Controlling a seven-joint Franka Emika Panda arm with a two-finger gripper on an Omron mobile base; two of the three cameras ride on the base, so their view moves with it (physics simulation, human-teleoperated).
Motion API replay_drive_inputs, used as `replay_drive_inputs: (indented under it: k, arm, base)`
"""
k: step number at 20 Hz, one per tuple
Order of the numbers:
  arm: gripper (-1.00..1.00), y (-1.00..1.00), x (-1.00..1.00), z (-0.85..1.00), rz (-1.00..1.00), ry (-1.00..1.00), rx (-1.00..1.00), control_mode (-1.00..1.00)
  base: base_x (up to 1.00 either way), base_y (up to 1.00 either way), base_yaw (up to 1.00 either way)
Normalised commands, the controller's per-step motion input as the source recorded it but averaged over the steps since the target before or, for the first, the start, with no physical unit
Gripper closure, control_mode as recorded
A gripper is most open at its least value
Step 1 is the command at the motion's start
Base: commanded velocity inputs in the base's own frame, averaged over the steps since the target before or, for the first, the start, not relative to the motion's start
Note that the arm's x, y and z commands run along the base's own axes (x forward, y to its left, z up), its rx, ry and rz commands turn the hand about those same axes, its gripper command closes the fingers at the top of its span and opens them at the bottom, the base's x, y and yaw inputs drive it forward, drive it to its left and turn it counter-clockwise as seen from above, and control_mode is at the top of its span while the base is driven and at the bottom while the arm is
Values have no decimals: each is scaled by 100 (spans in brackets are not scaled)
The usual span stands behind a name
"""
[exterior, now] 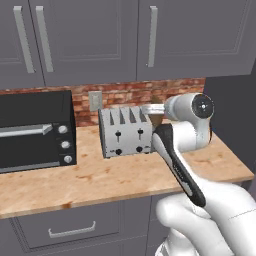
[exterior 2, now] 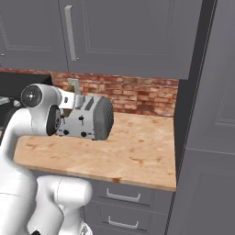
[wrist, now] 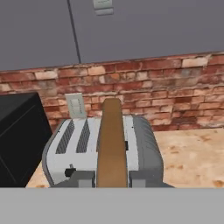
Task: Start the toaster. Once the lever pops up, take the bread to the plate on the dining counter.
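Note:
The silver-grey toaster [exterior: 125, 132] [exterior 2: 89, 119] [wrist: 74, 148] stands on the narrow wood counter [exterior: 100, 175] against the brick wall. Its two black levers face the front. My gripper [wrist: 111, 180] [exterior: 151, 108] [exterior 2: 69, 101] is shut on the bread [wrist: 111, 144], a thin brown slice seen edge-on in the hand view. The slice is held over the right side of the toaster's top. In the left base view my own forearm hides most of the slice.
A black toaster oven [exterior: 35, 130] [wrist: 17, 140] sits left of the toaster. A wall outlet [exterior: 95, 100] is behind it. Grey upper cabinets [exterior: 125, 35] hang overhead. A tall dark cabinet [exterior 2: 206, 137] closes off the counter's right end.

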Motion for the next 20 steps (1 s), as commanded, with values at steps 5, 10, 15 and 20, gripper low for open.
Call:
replay_drive_inputs:
  k: [5, 10, 15, 20]
  arm:
    - [100, -30, -68, 4, 0, 12, -1, -100]
    - [100, -13, -72, 0, 0, 17, -4, -100]
    - [100, -13, -76, 0, -4, 21, -5, -100]
    - [100, -24, -62, 0, -4, 14, -3, -100]
  base:
    - [0, 0, 0]
    - [0, 0, 0]
    - [0, 0, 0]
    - [0, 0, 0]
